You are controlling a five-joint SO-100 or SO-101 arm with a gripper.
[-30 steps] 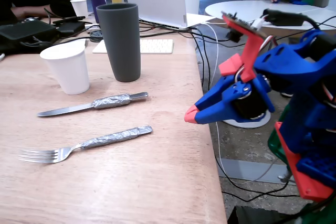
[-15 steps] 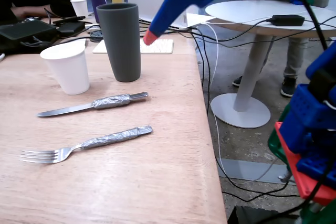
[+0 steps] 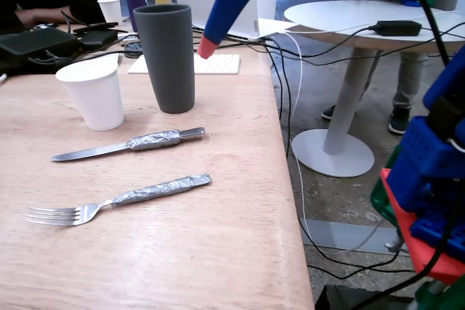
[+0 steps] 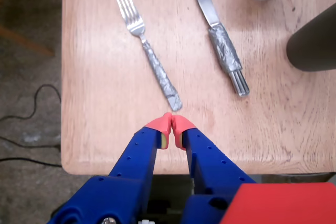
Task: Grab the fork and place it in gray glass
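Hand tips pressed together above table, fork flat, no legible writing.

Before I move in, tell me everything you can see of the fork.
The fork is silver metal with four tines; crinkled foil wraps its handle. It lies flat on the wooden table, untouched. In the fixed view its tines point left and it lies nearer the camera than the knife. In the wrist view its handle end points toward the shut end effector, which hangs above it.
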